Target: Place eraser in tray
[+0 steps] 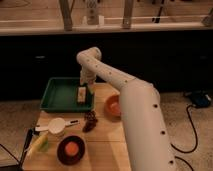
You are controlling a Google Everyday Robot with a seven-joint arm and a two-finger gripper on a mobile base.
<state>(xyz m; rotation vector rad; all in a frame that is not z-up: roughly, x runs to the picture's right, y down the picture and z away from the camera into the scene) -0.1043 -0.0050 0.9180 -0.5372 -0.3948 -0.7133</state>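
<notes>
Crowding the wooden table [107, 137]: orange bowl [113, 105], dark reddish clump [90, 120], white cup [56, 125], corn cob [37, 144], dark bowl [70, 150]. Lying in the green tray [52, 97], near its right rim: eraser [81, 94]. Hanging right above it: gripper [86, 88], fingers spread wide, whether touching the eraser, cannot tell.

The scene is dimly and warmly lit. Most light falls on the wooden table [107, 140] and the white arm [135, 110], while the cabinet front behind is left nearly black. Everything is rendered soft and blurred. The gripper [85, 89], above the tray's right edge, is seen only indistinctly.
</notes>
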